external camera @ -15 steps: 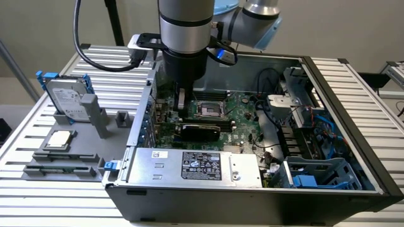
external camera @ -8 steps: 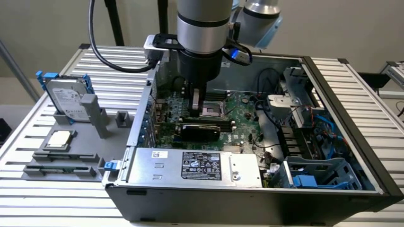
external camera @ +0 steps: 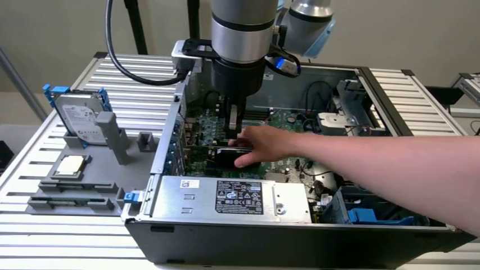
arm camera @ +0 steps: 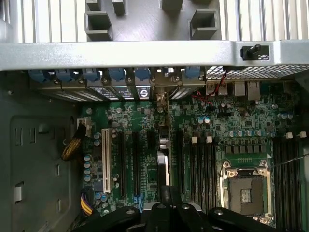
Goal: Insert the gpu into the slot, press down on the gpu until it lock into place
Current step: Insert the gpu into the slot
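Note:
The gpu (external camera: 222, 156) is a thin black card standing on edge on the motherboard inside the open case. In the wrist view the gpu (arm camera: 162, 166) appears edge-on as a narrow strip running toward the rear brackets. A person's hand (external camera: 264, 143) reaches in from the exterior view's right and rests its fingers on the card. My gripper (external camera: 234, 129) hangs straight down just above the card's top edge, beside that hand. The dark fingers (arm camera: 166, 200) are pressed together, shut, with nothing seen between them. The slot is hidden under the card.
A silver power-supply box (external camera: 232, 197) fills the case's near side. Black memory slots (arm camera: 203, 159) and the CPU socket (arm camera: 244, 191) lie beside the card, with a white slot (arm camera: 105, 162) on its other side. A hard drive (external camera: 78, 121) stands in a grey fixture outside the case.

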